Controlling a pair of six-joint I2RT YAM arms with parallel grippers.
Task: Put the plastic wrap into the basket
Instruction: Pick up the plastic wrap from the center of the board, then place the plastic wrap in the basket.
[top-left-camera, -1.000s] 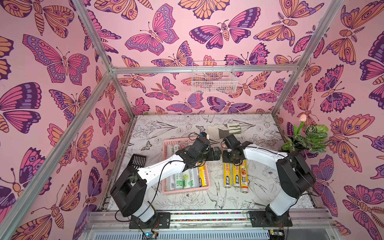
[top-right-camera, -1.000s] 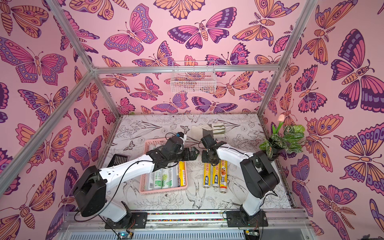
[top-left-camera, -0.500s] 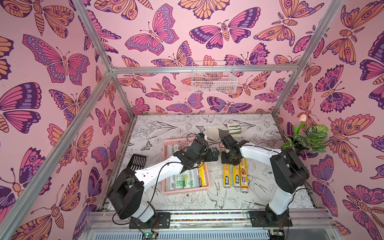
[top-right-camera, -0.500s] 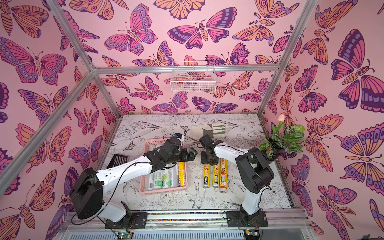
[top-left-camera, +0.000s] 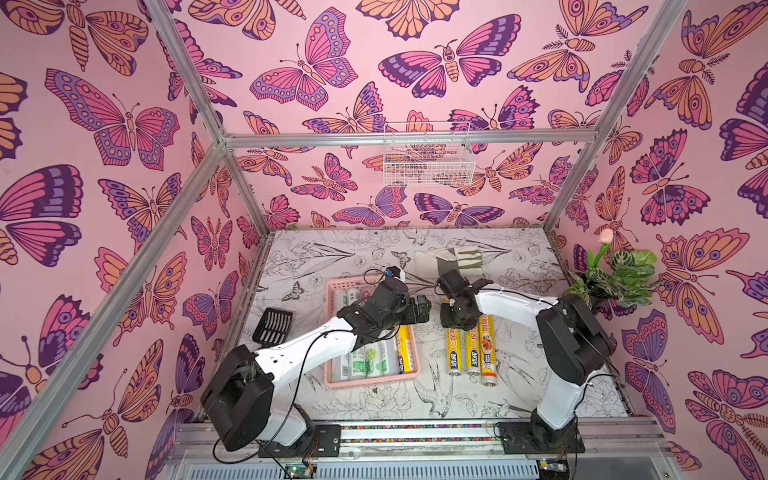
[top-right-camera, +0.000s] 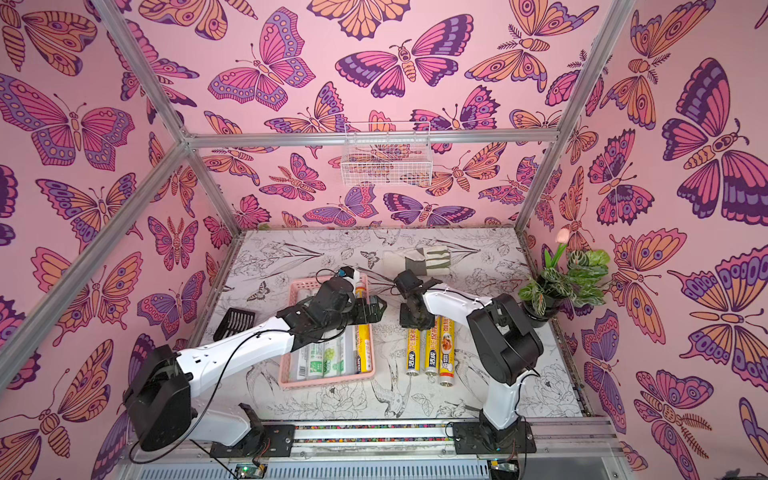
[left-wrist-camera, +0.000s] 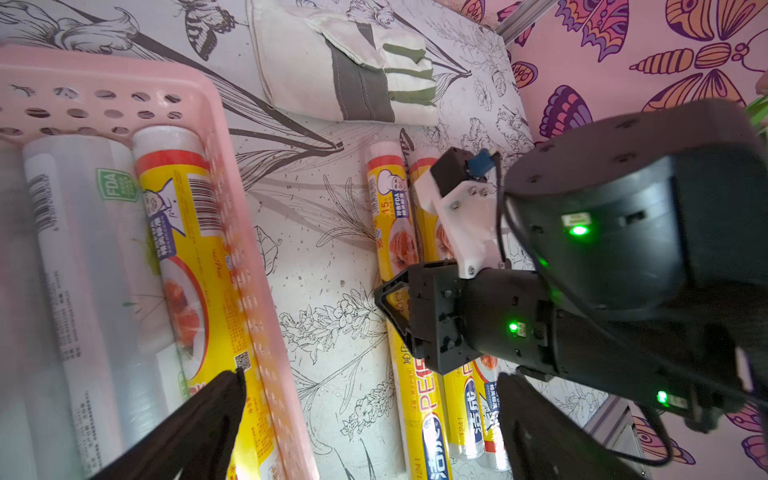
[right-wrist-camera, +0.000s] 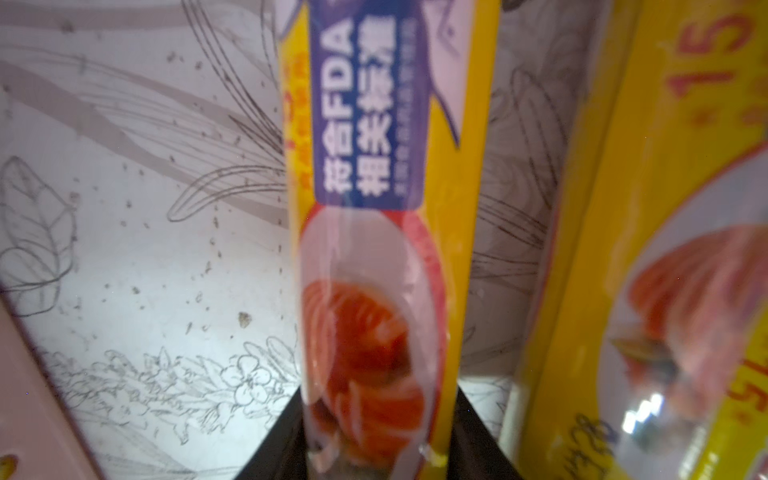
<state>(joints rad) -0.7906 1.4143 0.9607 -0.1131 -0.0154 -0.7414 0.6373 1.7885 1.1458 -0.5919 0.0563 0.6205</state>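
The pink basket (top-left-camera: 332, 376) (top-right-camera: 286, 380) holds several whitish rolls (top-left-camera: 365, 359) and one yellow roll (top-left-camera: 404, 353) of plastic wrap. Three more yellow rolls (top-left-camera: 471, 353) (top-right-camera: 430, 351) lie side by side on the table to its right. My right gripper (top-left-camera: 451, 322) (right-wrist-camera: 376, 436) points down at their far ends and is shut on the roll nearest the basket (right-wrist-camera: 374, 208). My left gripper (top-left-camera: 420, 309) (left-wrist-camera: 374, 436) hovers open over the basket's right rim (left-wrist-camera: 257, 299), with nothing between its fingers (left-wrist-camera: 199, 424).
A white and grey work glove (top-left-camera: 453, 262) lies behind the arms. A potted plant (top-left-camera: 615, 278) stands at the right wall. A black slotted scoop (top-left-camera: 272, 326) lies left of the basket. A white wire basket (top-left-camera: 428, 160) hangs on the back wall.
My right gripper has shifted slightly left and down over the table rolls, and its jaws have closed on the roll nearest the basket. The left arm has drawn back to the left.
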